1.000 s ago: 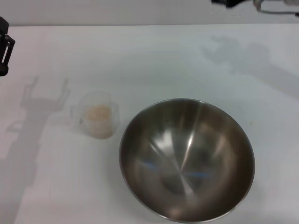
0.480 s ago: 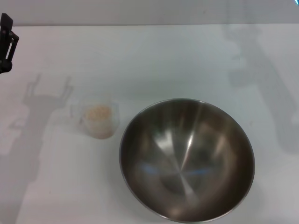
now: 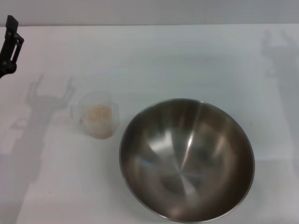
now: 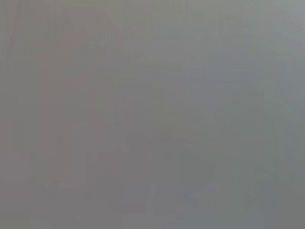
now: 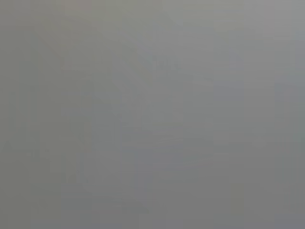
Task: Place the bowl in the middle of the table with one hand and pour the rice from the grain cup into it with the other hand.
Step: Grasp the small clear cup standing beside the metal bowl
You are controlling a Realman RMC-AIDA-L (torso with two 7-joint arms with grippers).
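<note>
The bowl, a wide shiny steel one, sits on the white table right of centre near the front edge, with nothing in it. Just to its left stands the grain cup, clear plastic, upright, holding the pale rice. Only a black part of my left gripper shows at the far left edge, well behind and left of the cup. Its shadow beside the cup has two prongs spread apart. My right gripper is out of view. Both wrist views are plain grey.
A faint shadow of the right arm falls on the table at the back right. The table's far edge runs along the top of the head view.
The right arm, seen at the top edge a second ago, has left the view and its shadow has slid to the right. The left gripper's visible part has crept slightly up and right.
</note>
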